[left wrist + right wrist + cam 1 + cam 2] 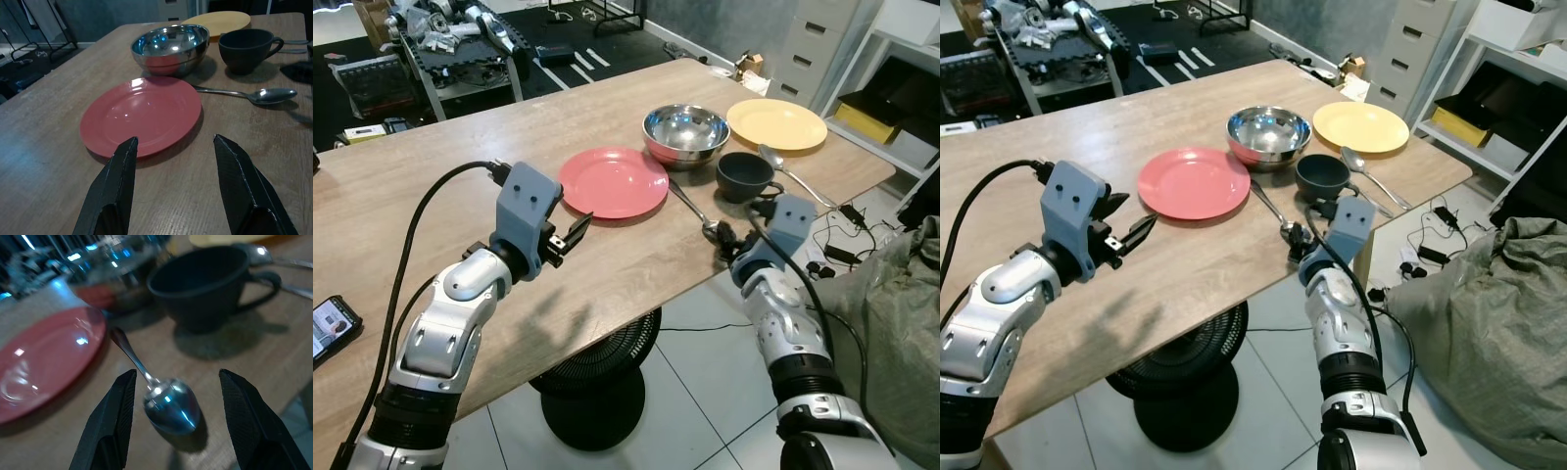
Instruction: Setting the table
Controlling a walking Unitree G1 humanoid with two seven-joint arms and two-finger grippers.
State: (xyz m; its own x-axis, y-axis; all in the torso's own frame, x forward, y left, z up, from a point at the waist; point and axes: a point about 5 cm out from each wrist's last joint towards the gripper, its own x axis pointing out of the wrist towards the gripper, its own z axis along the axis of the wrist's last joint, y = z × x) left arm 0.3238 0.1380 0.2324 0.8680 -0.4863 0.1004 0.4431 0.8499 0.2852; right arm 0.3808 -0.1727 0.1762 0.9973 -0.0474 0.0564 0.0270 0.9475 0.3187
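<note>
On the wooden table (401, 186) lie a red plate (613, 181), a steel bowl (685, 133), a dark cup (745, 175), a yellow plate (776, 123) and two spoons. One spoon (693, 211) lies between the red plate and the cup, its bowl at the table's front edge. The other spoon (790, 173) lies right of the cup. My left gripper (570, 235) hovers open just left of the red plate (142, 115). My right gripper (728, 245) is open at the near spoon's bowl (172, 405), fingers (105, 423) either side of it.
A phone (331, 325) lies at the table's near left. The table's front edge runs just below my right gripper, with tiled floor and a black round base (597, 387) beneath. A grey sack (891, 323) sits at the right; shelving (891, 98) stands behind.
</note>
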